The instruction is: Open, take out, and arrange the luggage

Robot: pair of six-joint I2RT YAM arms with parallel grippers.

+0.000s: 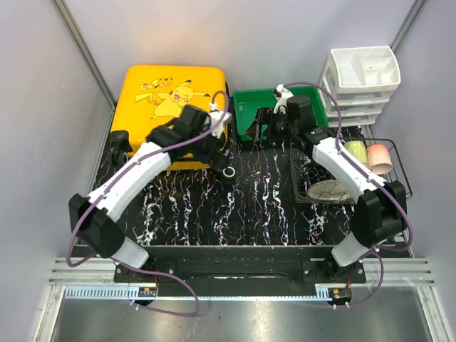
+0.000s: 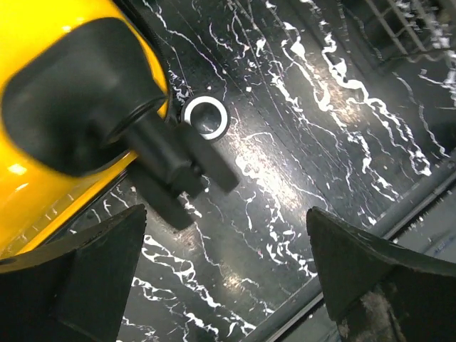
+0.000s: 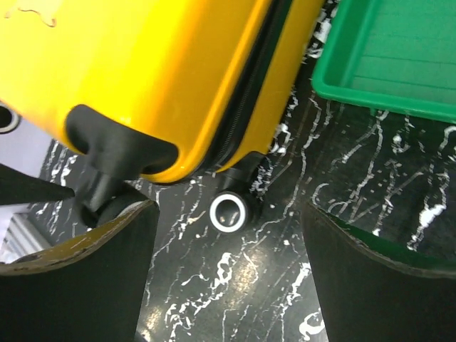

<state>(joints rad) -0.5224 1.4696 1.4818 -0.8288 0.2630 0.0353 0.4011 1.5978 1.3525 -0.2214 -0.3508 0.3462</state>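
We saw the Pikachu suitcase lying flat and shut on the black marbled worktop, print upward. It sat just left of the green tray, with a narrow strip of worktop between them. As we judged it, its long axis ran alongside the tray's left edge, wheel end toward the arms, so the dark zip seam on its right side faced the tray. The left jaws hung just left of the tray's near-left corner, above the suitcase's near right corner. In the left wrist view the black wheel housing sat ahead and left of the gap, with a white-rimmed wheel just beside it. These jaws stood wide, with nothing between them. The right jaws hovered over the tray's left edge, also spread wide and empty, with the suitcase to their left and the same corner wheel in their gap. We reckoned the left arm was the nearer to the case. Opening would turn on reaching the tray-side seam, and neither pair of jaws touched it.
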